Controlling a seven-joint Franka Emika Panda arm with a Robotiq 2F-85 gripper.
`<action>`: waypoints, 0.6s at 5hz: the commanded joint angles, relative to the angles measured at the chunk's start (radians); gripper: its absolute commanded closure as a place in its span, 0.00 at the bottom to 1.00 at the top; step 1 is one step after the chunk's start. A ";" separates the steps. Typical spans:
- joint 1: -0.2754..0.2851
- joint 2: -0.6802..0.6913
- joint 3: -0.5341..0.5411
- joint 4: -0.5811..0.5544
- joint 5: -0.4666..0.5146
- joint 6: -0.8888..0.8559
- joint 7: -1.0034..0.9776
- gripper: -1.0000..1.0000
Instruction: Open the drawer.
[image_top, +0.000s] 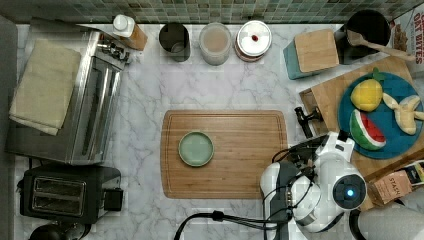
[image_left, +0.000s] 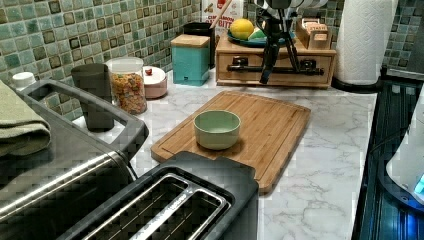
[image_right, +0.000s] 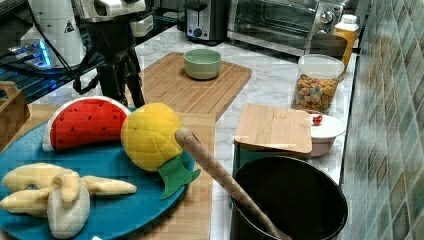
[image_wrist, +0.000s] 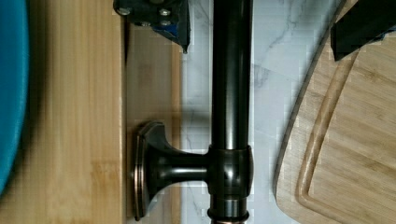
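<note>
The drawer (image_left: 320, 64) is the front of a low light-wood box at the back of the counter in the left view, and its top edge (image_wrist: 154, 93) is a pale strip in the wrist view. Its long black bar handle (image_wrist: 231, 93) (image_top: 303, 121) runs across that front (image_left: 250, 68), and one end pokes out from under the arm. My gripper (image_wrist: 259, 18) is open. One finger (image_wrist: 154, 11) is on the drawer side of the bar and the other (image_wrist: 364, 23) on the cutting-board side, neither touching it. My gripper (image_left: 277, 70) hangs straight down over the handle. It stands in front of the toy watermelon (image_right: 122, 85).
A bamboo cutting board (image_top: 240, 155) with a green bowl (image_top: 196, 148) lies just in front of the drawer. On the box sits a blue plate (image_top: 395, 135) of toy fruit. A teal canister (image_left: 190, 57) stands beside it, a paper towel roll (image_left: 362, 40) on the other side.
</note>
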 joint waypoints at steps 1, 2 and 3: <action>-0.008 0.059 0.004 -0.056 0.033 0.059 0.008 0.00; -0.001 0.037 -0.015 -0.091 0.020 0.106 0.010 0.00; 0.056 -0.009 -0.080 -0.082 -0.105 -0.016 0.048 0.00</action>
